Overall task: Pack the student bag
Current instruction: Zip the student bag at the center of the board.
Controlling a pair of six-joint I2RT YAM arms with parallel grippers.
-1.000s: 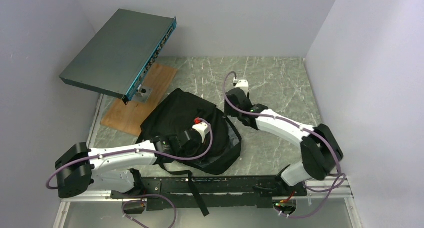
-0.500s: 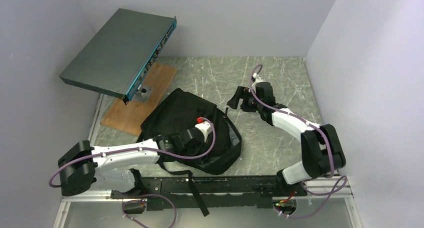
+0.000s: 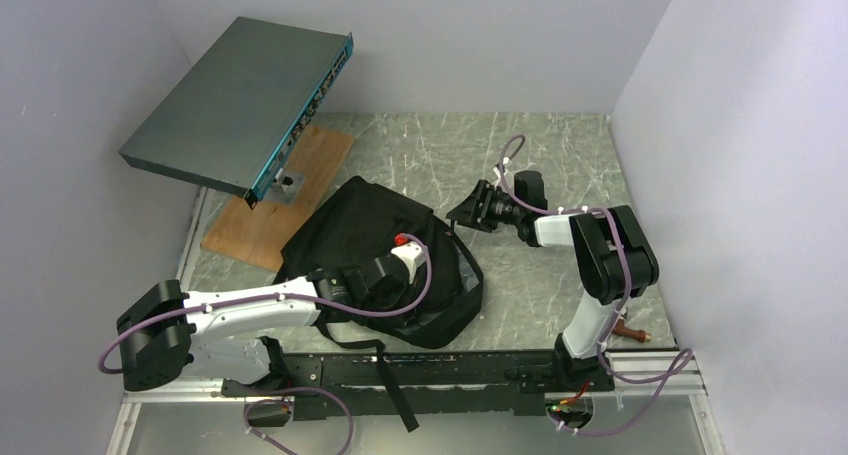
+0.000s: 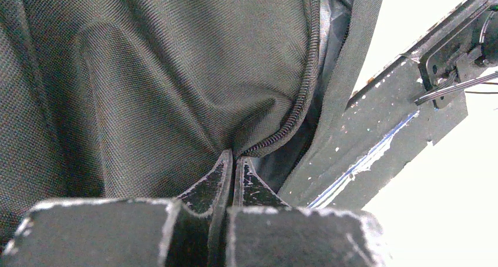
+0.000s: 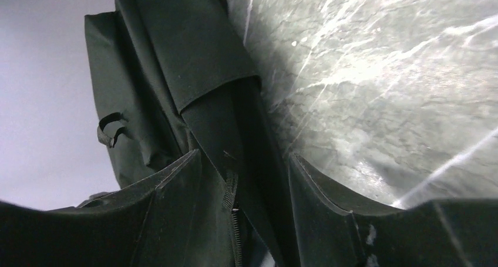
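While the left gripper (image 4: 234,161) clamps the bag (image 3: 370,225) at its zip edge, likely propping the mouth:
right gripper (image 5: 244,155), jaws apart, straddles the bag's edge at mid-bench (image 3: 560,155), not yet gripping.

The back strip of the bench (image 3: 560,150), between the student bag (image 3: 350,225) and the rear wall (image 3: 420,35), lies bare. So does the patch between the bag and the base of the right arm (image 3: 600,245). At back left a tilted metal box (image 3: 240,95) overhangs a wooden board (image 3: 285,195), closing that corner from above. The left arm (image 3: 250,307) lies across the bag's near side, with the left tool (image 4: 234,173) pinched tight at the zip edge. The right tool (image 3: 462,213), jaws apart, sits at the bag's right edge with a fold of fabric between them. The left wall (image 3: 70,125) and right wall (image 3: 730,175) hem both arms in.
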